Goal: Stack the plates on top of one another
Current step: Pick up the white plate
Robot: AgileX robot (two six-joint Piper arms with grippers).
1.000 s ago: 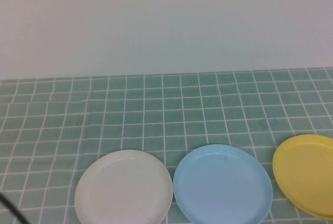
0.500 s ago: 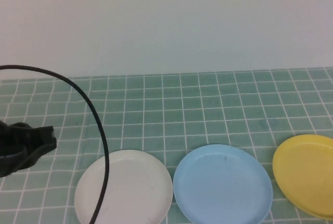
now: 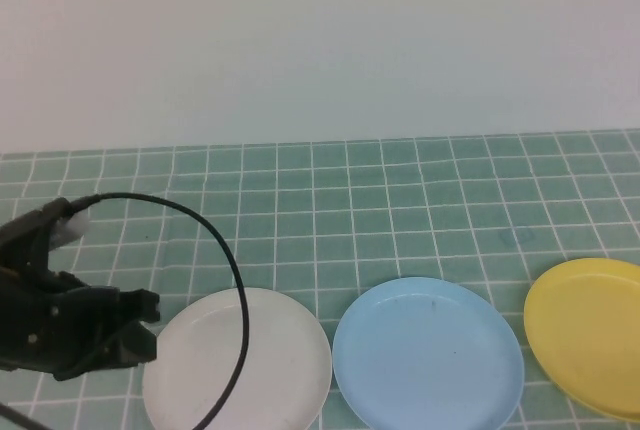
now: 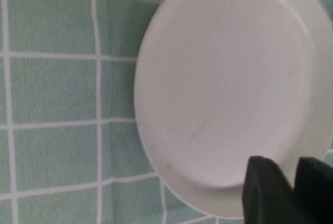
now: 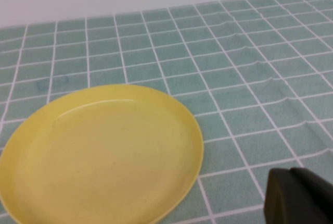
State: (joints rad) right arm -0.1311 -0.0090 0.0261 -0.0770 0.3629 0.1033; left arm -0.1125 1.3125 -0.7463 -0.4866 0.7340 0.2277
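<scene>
Approach to first plate; none stacked yet.
Left gripper (image 3: 148, 322), fingers slightly apart and empty, hovers at round white plastic plate's (image 3: 238, 361) near rim; light blue plate (image 3: 428, 354) and yellow plate (image 3: 588, 335) lie beyond. Right gripper (image 5: 296, 198), closed, beside yellow plate. Next: straddle rim, clamp.

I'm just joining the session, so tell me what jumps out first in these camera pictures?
Three plates sit in a row near the front of the green checked cloth: the white plate on the left, the blue plate in the middle, the yellow plate on the right. The black left gripper hovers at the white plate's left edge, and the right gripper sits near the yellow plate.
</scene>
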